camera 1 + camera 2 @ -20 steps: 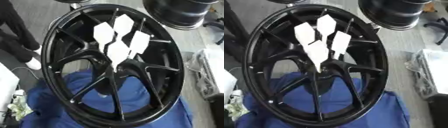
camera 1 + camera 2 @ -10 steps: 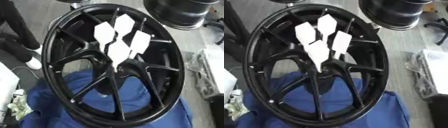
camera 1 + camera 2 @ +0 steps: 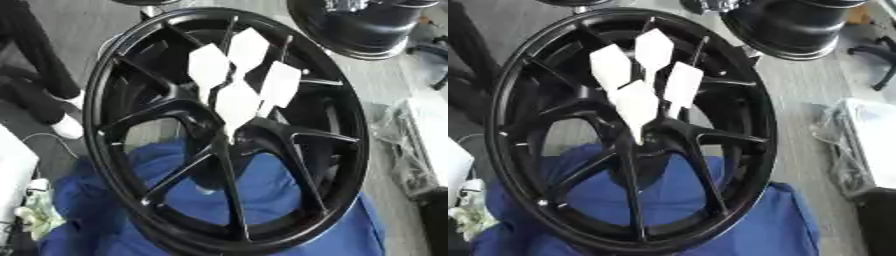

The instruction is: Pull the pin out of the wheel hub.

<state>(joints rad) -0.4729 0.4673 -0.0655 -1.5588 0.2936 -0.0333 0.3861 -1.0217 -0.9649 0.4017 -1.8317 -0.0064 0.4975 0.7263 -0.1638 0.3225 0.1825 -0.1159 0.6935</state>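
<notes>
Left eye view showed only part of one of your hands, so grip's unknown; those white-flagged pins in the wheel hub looked light, grab low on the shaft.

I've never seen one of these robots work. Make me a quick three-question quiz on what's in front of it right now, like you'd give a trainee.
1. True or false: one of the robot's hands is already gripping the white pins.
2. What does the lower part of the black wheel rest on? A) blue cloth B) a wooden crate C) a red mat
3. Fill in: the white pieces rise from the wheel's ____, where the spokes meet.

Key: 1 false, the robot hand at the top edge of both views isn't touching the pins; 2 A; 3 hub.
</notes>
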